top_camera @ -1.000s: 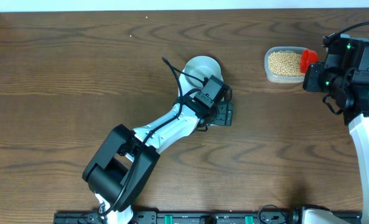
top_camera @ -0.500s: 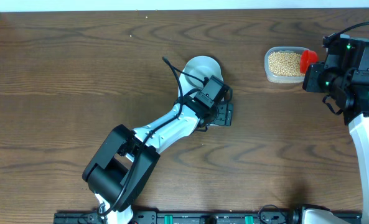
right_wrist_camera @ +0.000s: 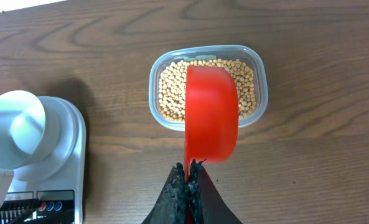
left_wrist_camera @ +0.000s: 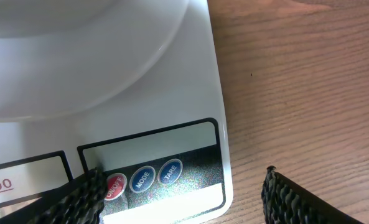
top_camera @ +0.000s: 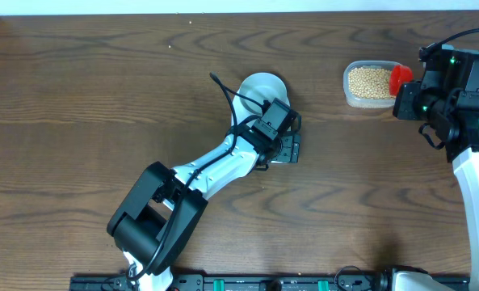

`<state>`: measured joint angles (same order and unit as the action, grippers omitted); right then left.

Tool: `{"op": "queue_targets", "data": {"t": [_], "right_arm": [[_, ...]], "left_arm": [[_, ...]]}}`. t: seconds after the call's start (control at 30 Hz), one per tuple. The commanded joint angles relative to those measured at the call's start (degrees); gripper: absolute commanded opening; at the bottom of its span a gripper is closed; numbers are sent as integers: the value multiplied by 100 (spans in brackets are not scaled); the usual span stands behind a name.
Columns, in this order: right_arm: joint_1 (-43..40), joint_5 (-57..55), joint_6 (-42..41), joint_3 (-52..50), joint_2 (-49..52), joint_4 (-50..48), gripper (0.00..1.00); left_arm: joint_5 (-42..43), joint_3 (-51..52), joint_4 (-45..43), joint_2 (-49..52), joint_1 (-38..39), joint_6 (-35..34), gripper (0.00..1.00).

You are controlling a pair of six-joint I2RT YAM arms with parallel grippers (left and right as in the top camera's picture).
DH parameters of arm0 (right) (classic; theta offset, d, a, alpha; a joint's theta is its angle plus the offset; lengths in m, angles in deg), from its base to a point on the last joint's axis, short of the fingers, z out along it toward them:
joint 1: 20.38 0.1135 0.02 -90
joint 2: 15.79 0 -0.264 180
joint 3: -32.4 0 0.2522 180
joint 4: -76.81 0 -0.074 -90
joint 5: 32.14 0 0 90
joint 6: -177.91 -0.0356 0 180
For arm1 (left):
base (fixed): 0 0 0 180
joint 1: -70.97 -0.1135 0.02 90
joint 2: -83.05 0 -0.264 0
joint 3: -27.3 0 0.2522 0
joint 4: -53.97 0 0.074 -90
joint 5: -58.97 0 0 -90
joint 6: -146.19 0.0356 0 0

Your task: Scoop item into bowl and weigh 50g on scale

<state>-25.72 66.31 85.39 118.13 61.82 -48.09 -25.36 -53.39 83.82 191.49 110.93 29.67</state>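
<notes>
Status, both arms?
Left fingers open over scale buttons. Right fingers shut on red scoop above beans in tub. Bowl on scale, empty. Nothing between tub and bowl.

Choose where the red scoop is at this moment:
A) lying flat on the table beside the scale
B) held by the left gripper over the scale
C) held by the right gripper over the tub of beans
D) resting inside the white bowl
C: the right wrist view shows the right gripper shut on the handle of the red scoop, which hangs over the tub of beans.
</notes>
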Motion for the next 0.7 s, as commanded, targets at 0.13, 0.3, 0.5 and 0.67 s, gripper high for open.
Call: {"op": "queue_targets", "data": {"t": [0.13, 0.3, 0.5, 0.67], "right_arm": [[-35, -44, -15, 116, 31, 20, 1], [-35, -44, -15, 116, 31, 24, 1], [-35, -44, -15, 116, 31, 24, 1], [-35, -44, -15, 116, 31, 24, 1]], "left_arm": [[138, 9, 50, 98, -2, 103, 82], [251, 9, 48, 98, -2, 103, 82], [247, 9, 46, 98, -2, 103, 82], [245, 9, 44, 98, -2, 103, 82]]}}
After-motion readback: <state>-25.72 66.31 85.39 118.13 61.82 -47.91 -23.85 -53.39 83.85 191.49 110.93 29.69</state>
